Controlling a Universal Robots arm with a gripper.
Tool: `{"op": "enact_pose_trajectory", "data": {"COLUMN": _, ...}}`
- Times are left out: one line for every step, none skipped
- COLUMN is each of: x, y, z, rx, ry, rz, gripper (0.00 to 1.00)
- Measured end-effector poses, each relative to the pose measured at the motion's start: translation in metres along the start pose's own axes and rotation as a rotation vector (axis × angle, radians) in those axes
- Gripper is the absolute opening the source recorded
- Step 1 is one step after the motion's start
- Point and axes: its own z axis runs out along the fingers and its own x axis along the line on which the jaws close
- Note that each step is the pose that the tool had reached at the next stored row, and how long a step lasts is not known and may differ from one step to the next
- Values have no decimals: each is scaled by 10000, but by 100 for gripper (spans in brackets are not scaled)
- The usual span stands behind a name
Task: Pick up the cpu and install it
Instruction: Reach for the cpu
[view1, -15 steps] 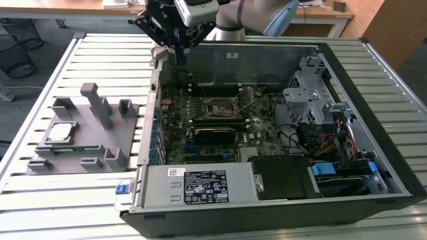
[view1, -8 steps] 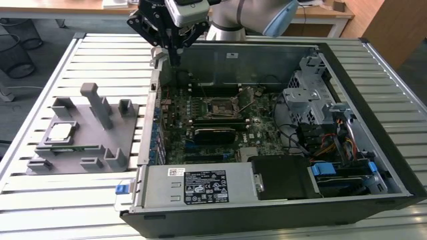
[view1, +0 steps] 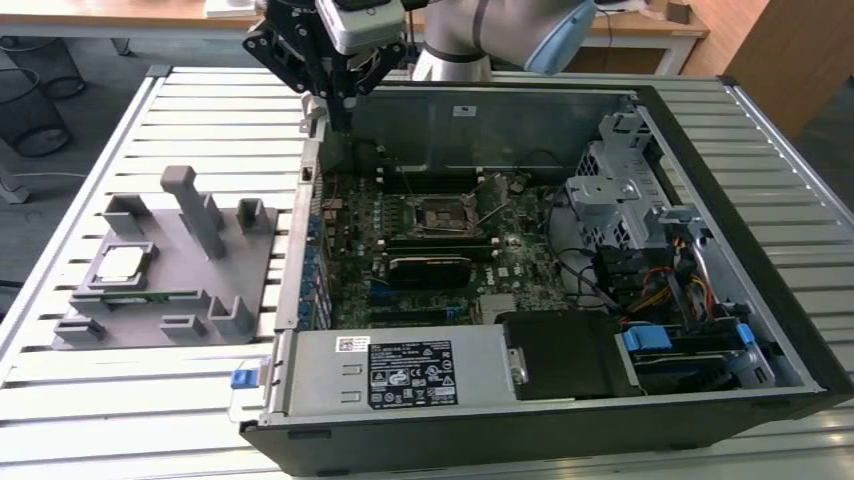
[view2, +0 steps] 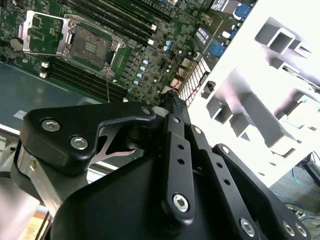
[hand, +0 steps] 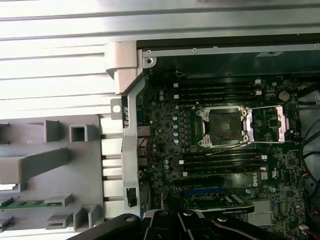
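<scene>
The cpu (view1: 120, 262), a small square chip with a silver top, lies flat in a recess of the grey holder (view1: 187, 290) on the exterior view's left. My gripper (view1: 343, 98) hangs high over the far left corner of the open computer case (view1: 747, 250), well away from the cpu. Its fingers are shut with nothing between them. The black-framed socket (view1: 441, 213) on the motherboard stands open and empty. In both wrist views the socket (hand: 222, 125) (view2: 90, 46) shows with its metal lid (hand: 274, 125) swung aside, below the gripper (view2: 171, 99).
A green memory stick (hand: 30, 203) rests in a slot of the grey holder (hand: 50, 165). Inside the case sit a power supply (view1: 400, 370), a drive cage (view1: 621, 190) and cable bundles (view1: 641, 280). Tall posts (view1: 194, 210) rise from the holder. All stands on a slatted metal table (view1: 134, 400).
</scene>
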Motion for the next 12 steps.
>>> {"op": "enact_pose_trajectory", "data": {"x": 10, "y": -1, "z": 0, "rx": 0, "ry": 1, "rz": 0, "gripper": 11}}
{"op": "enact_pose_trajectory", "data": {"x": 18, "y": -1, "z": 0, "rx": 0, "ry": 1, "rz": 1, "gripper": 11}}
{"op": "enact_pose_trajectory", "data": {"x": 26, "y": -2, "z": -1, "rx": 1, "ry": 2, "rz": 0, "gripper": 11}}
{"op": "enact_pose_trajectory", "data": {"x": 33, "y": -2, "z": -1, "rx": 1, "ry": 2, "rz": 0, "gripper": 11}}
{"op": "enact_pose_trajectory", "data": {"x": 39, "y": -3, "z": -1, "rx": 0, "ry": 1, "rz": 1, "gripper": 11}}
{"op": "enact_pose_trajectory", "data": {"x": 44, "y": -3, "z": -1, "rx": 0, "ry": 2, "rz": 1, "gripper": 11}}
{"op": "enact_pose_trajectory", "data": {"x": 49, "y": -3, "z": -1, "rx": 1, "ry": 3, "rz": 0, "gripper": 11}}
{"op": "enact_pose_trajectory", "data": {"x": 56, "y": -4, "z": -1, "rx": 1, "ry": 3, "rz": 0, "gripper": 11}}
{"op": "enact_pose_trajectory", "data": {"x": 66, "y": -5, "z": -1, "rx": 1, "ry": 3, "rz": 0, "gripper": 11}}
{"op": "enact_pose_trajectory", "data": {"x": 75, "y": -6, "z": -1, "rx": 0, "ry": 2, "rz": 0, "gripper": 11}}
{"op": "enact_pose_trajectory", "data": {"x": 83, "y": -6, "z": -1, "rx": 1, "ry": 3, "rz": 0, "gripper": 11}}
{"op": "enact_pose_trajectory", "data": {"x": 91, "y": -7, "z": -1, "rx": 0, "ry": 3, "rz": 0, "gripper": 11}}
